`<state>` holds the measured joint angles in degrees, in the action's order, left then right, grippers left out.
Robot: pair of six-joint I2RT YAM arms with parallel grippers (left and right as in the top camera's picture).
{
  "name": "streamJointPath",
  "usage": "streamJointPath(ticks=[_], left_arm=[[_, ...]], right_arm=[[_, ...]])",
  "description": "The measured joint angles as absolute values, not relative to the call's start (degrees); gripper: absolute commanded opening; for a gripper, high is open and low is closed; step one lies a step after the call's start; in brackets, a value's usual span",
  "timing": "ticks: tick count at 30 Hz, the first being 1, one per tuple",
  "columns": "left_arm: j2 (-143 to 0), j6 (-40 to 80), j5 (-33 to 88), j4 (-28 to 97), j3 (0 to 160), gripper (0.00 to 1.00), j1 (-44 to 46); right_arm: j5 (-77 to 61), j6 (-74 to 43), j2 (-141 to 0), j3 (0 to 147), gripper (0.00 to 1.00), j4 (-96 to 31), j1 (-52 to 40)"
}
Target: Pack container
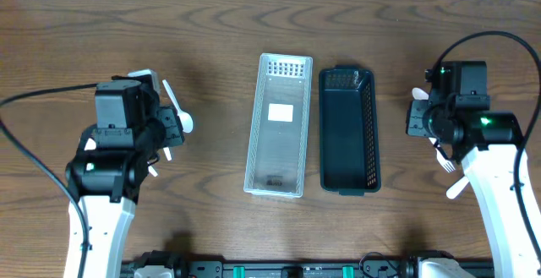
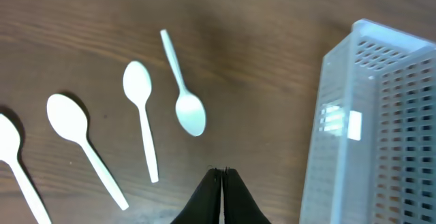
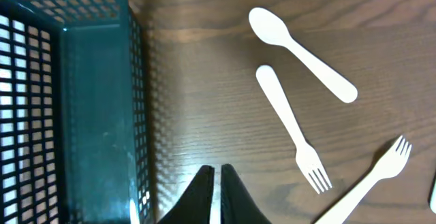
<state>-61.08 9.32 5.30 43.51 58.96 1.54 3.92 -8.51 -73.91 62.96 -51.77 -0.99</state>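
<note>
Your left claw [image 2: 223, 175] is pinched fully shut on nothing above the wooden table [image 2: 272, 47]. Four white plastic spoons [image 2: 179, 81] lie loose from its 9 to 12 o'clock, and the white mesh basket [image 2: 381, 115] is at 2 o'clock. Your right claw [image 3: 214, 173] is likewise closed and empty, with white forks [image 3: 289, 125] and a spoon [image 3: 300, 54] at 2 o'clock and the dark green basket [image 3: 133, 81] at 10 o'clock. The baskets sit side by side centrally, probably so each arm reaches one. Nothing seems to block either path.

place: robot lab bench | cues: 2 robot arms [image 1: 108, 172], black cable [image 1: 494, 33], wood-grain table [image 1: 220, 24]
</note>
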Motion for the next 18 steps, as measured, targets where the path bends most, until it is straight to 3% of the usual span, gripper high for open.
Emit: streamJointPath(ticks=[18], left_arm=[[-74.0,9.3,4.2,44.4,59.0,0.06,1.7]], right_arm=[[1.6,-5.5,-88.7,63.0,0.01,-47.6,2.2]])
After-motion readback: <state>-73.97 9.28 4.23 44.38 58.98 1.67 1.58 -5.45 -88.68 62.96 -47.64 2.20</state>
